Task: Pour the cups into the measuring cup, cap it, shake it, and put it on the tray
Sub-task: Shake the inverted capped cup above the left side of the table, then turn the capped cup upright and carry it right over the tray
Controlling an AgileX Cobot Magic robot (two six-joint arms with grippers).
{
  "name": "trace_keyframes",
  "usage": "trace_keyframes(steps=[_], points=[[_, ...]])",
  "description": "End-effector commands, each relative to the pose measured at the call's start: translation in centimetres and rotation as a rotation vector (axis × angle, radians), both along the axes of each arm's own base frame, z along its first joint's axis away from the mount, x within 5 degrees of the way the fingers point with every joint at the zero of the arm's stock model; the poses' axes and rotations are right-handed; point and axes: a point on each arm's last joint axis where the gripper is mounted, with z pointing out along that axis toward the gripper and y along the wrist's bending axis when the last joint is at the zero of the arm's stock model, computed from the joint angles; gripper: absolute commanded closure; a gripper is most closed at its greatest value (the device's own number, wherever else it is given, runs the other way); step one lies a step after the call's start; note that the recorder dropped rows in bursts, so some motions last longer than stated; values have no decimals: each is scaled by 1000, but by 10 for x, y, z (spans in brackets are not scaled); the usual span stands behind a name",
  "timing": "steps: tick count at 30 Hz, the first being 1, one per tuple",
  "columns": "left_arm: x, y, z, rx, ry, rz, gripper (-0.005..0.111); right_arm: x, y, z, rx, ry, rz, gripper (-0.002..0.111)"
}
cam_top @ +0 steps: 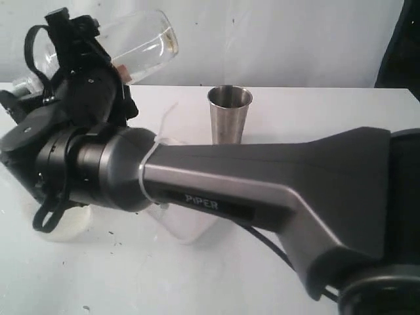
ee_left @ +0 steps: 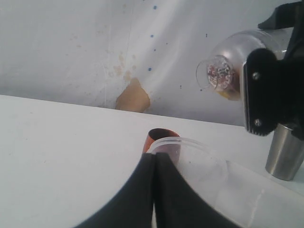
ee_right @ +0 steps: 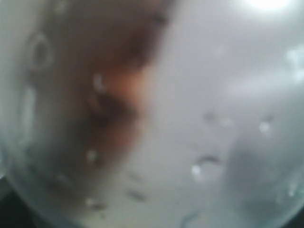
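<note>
Right gripper [cam_top: 92, 52] clamps the measuring cup [cam_top: 147, 42] sideways in the air, probably for shaking; left gripper [ee_left: 154, 190] is closed, empty.

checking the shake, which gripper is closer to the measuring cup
Right. The right gripper grips the measuring cup, raised off the table; the left gripper is shut, lower down, apart from it.

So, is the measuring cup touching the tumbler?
Apart. The exterior view shows the measuring cup up in the air and tilted, with bare wall and table between it and the tumbler standing on the table.
</note>
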Motion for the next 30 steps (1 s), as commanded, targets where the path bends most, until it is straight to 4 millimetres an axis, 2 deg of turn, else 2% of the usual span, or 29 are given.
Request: trace_keyframes(steps=[1, 8, 13, 19, 25, 30], points=[[0, 0, -1, -3, -2, 0, 107, 2, -18, 29, 313, 114, -25, 108], [0, 0, -1, -3, -2, 0, 107, 17, -58, 57, 917, 383, -110, 108], [0, 0, -1, -3, -2, 0, 107, 30, -87, 65, 1204, 577, -189, 108], [0, 0, -1, -3, -2, 0, 107, 37, -94, 54, 1371, 735, -148, 108], [0, 0, -1, -3, -2, 0, 107, 33, -100, 35, 1487, 730, -25, 108], [0, 0, -1, -3, -2, 0, 107, 28, -116, 10, 1646, 714, 89, 108]])
